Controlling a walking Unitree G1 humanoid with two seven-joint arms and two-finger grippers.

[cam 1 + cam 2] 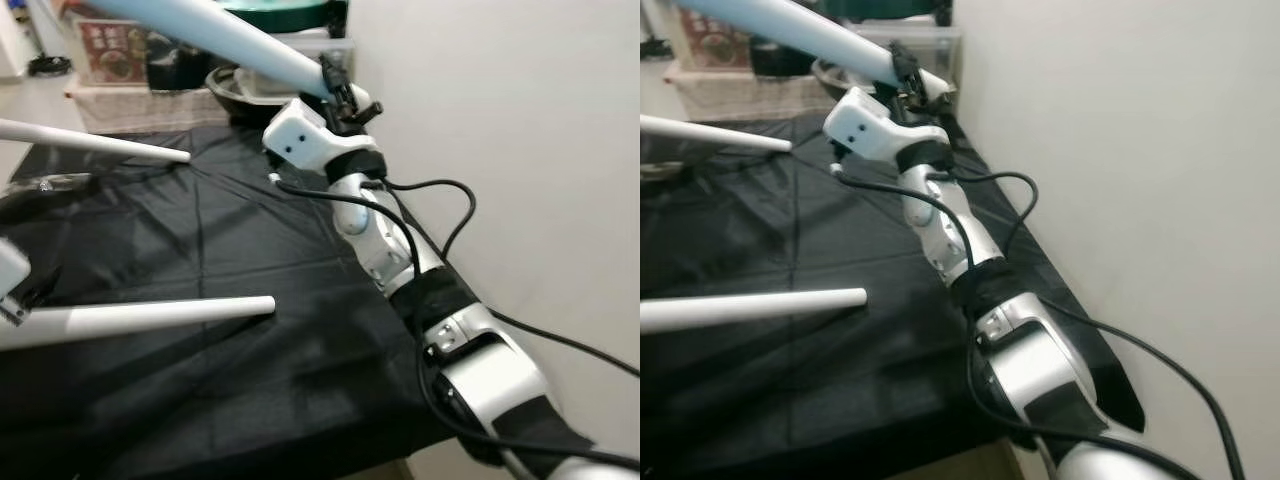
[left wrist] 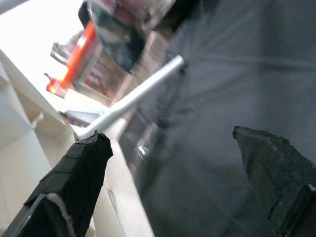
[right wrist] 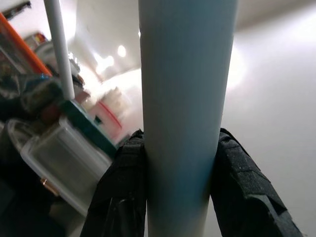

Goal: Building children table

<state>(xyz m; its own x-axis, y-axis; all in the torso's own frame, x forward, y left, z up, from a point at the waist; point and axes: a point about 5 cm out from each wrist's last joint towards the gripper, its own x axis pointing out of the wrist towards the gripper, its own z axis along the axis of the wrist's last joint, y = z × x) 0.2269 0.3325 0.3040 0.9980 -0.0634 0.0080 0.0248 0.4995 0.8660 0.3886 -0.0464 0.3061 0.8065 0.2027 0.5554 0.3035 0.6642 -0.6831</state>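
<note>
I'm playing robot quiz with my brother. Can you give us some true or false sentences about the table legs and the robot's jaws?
1. The right gripper is clamped on a white table leg. True.
2. That held leg lies flat on the black cloth. False: it is lifted above the cloth, slanting up and away.
3. The left gripper has its jaws open. True: nothing sits between them.
4. The cloth is bright red. False: it is black.
5. Another white leg sticks out over the cloth. True.
</note>
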